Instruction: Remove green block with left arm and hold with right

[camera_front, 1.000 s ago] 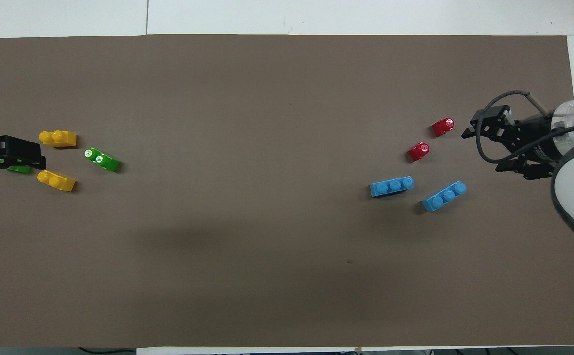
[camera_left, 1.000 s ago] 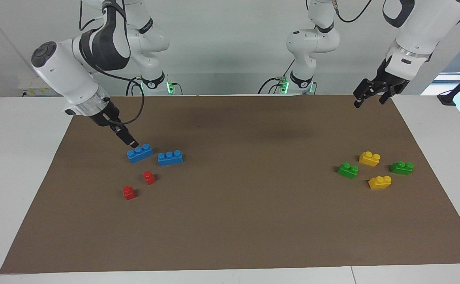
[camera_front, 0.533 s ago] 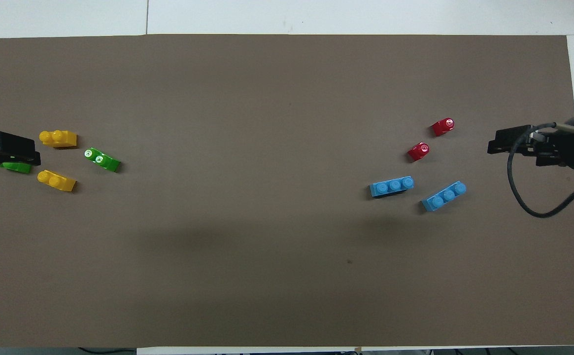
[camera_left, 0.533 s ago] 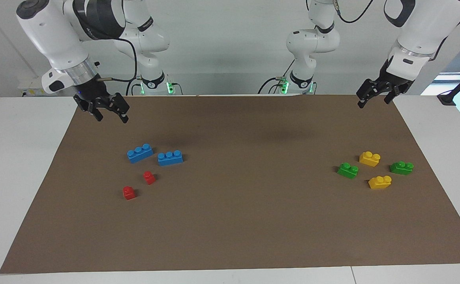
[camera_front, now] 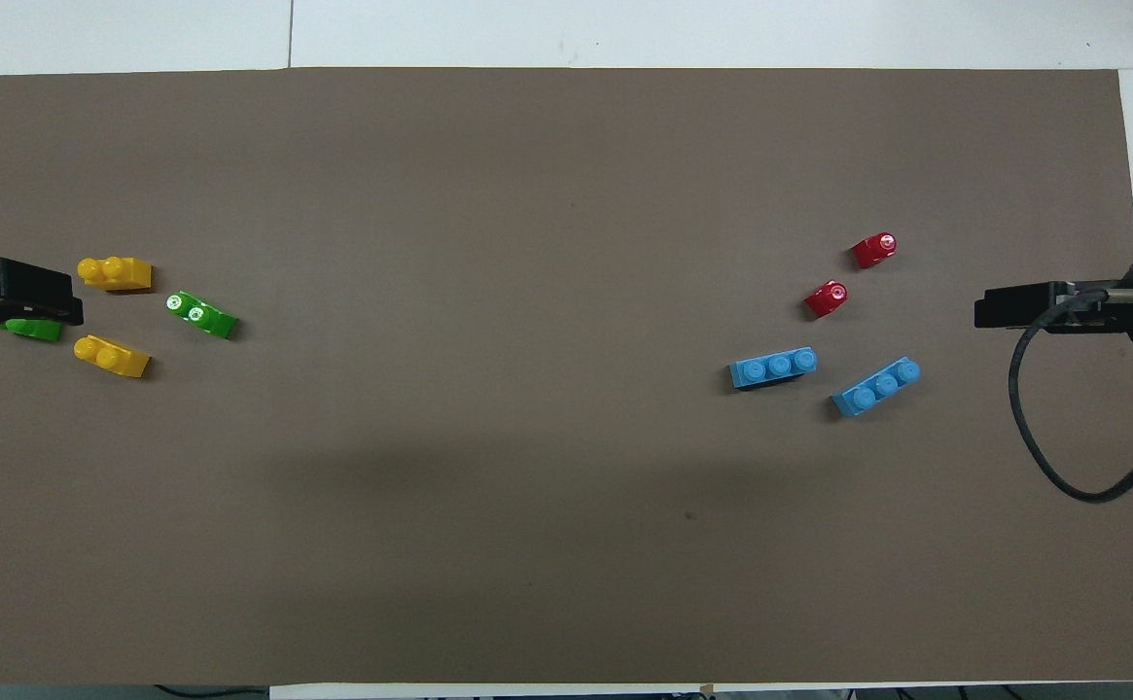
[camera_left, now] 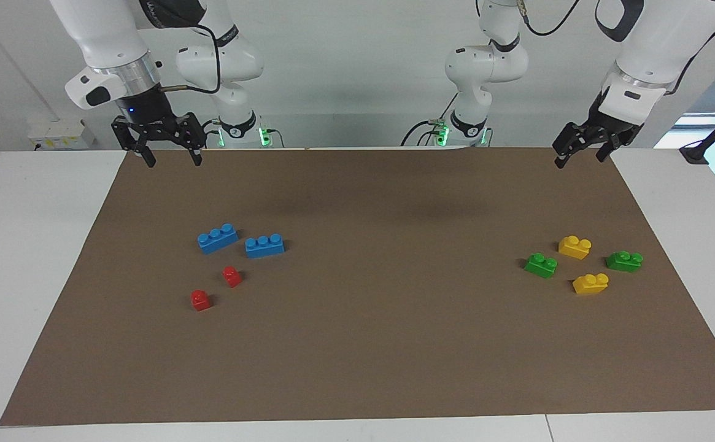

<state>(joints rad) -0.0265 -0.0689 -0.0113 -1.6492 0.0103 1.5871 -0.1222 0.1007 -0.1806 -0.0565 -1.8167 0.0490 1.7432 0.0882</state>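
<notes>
Brown paper covers your white counter (camera_left: pixel 26 245), where the small bright light-green plastic two-stud brick (camera_left: pixel 541 265) sits toward the left arm's end, beside a darker green two-stud brick (camera_left: pixel 624 261) and two yellow two-stud bricks, one nearer to the robots (camera_left: pixel 574 247) and one farther from them (camera_left: pixel 590 283). Your left gripper (camera_left: pixel 580 152) hangs in the air high above the left part of the paper, about midway between front and back, its jaws spread and holding nothing, well apart from the light-green brick; from overhead it overlaps the darker green brick (camera_front: pixel 31 329) only by line of sight. Your right gripper (camera_left: pixel 169 156) hovers high over the right part of the paper, about midway between front and back, jaws likewise released and empty. Below it on the paper lie two blue three-stud bricks (camera_left: pixel 218 238) (camera_left: pixel 264 245) side by side, and farther from the robots two small red single-stud bricks (camera_left: pixel 232 276) (camera_left: pixel 200 300).
</notes>
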